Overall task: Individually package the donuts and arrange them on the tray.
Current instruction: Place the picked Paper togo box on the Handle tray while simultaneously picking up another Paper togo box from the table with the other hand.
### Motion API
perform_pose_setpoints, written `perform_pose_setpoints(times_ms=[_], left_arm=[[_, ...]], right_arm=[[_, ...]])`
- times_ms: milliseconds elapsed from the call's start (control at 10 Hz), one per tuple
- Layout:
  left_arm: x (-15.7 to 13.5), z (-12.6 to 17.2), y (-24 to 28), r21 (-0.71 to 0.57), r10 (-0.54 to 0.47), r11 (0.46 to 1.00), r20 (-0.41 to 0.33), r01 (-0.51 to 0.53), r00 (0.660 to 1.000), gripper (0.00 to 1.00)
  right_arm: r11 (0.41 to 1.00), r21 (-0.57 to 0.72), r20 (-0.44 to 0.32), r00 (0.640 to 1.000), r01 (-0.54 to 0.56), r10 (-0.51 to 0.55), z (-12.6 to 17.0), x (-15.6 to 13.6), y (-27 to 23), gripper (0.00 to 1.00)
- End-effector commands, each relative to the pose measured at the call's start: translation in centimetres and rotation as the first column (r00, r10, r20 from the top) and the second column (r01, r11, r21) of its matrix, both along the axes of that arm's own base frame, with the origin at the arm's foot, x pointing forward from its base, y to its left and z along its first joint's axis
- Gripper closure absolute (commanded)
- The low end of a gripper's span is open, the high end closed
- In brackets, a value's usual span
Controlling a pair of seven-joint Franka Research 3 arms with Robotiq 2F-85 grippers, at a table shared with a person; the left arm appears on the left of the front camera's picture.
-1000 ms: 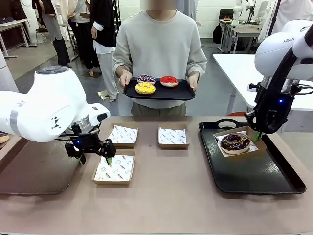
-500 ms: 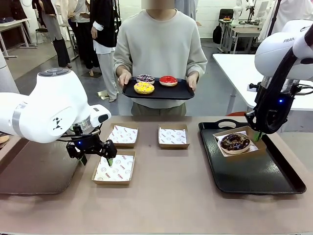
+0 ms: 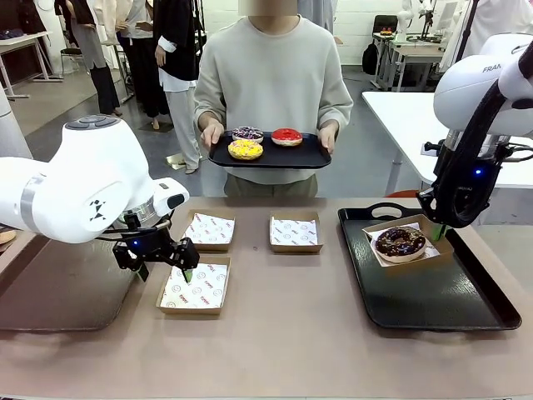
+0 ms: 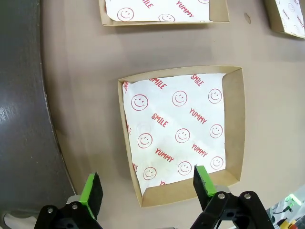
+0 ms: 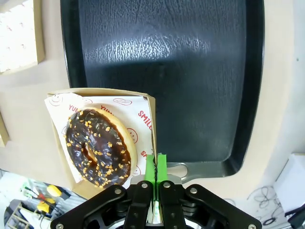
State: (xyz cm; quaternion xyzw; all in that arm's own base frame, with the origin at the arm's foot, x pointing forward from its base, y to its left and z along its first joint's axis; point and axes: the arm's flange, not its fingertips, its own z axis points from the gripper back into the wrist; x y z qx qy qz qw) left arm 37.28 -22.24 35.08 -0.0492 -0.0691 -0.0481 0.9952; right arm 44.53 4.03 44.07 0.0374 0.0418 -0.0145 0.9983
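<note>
The right end effector (image 5: 156, 167) is clenched, apparently pinching a wall of the cardboard box (image 5: 109, 92) that holds the sprinkled chocolate donut (image 5: 97, 145) above the black tray (image 5: 190, 71) on the desk (image 3: 291, 333). The left end effector (image 4: 147, 186) hangs released over an empty paper-lined box (image 4: 236, 124). Across the desk, a person holds a serving tray (image 3: 308, 157) carrying the yellow donut (image 3: 246, 150), red donut (image 3: 286, 137) and purple donut (image 3: 247, 133).

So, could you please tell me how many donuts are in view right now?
4. The yellow donut, red donut and purple donut sit on the person's tray; the chocolate donut lies in a box held above the table tray.
</note>
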Motion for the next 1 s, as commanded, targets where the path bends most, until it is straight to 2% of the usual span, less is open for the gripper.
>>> perform_pose_setpoints(times_ms=[0, 200, 300, 600, 900], left_arm=[[0.0, 0.0, 0.0, 0.000, 0.000, 1.000, 0.000, 0.000, 1.000, 0.00], [0.2, -0.4, -0.2, 0.045, 0.005, 0.999, -0.023, -0.004, 1.000, 0.00], [0.3, -0.4, -0.1, 0.048, 0.008, 0.999, -0.032, -0.006, 0.999, 0.00], [1.3, -0.9, -0.2, 0.056, 0.014, 0.998, -0.073, -0.010, 0.997, 0.00], [1.9, -1.1, -0.8, 0.069, 0.012, 0.998, -0.095, -0.005, 0.995, 0.00]], right_arm=[[1.000, 0.000, 0.000, 1.000, 0.000, 0.000, 0.0, 0.0, 0.0, 0.99], [0.997, -0.046, 0.078, 0.996, 0.056, -0.052, -1.2, -1.1, 0.1, 0.99], [0.999, -0.023, 0.081, 0.996, 0.044, -0.042, -1.4, -2.0, 0.1, 0.99], [1.000, -0.024, 0.038, 0.999, -0.016, 0.017, -3.0, -3.9, 0.0, 0.99], [0.999, -0.048, 0.011, 1.000, -0.001, 0.002, -5.0, -4.0, -0.2, 0.99]])
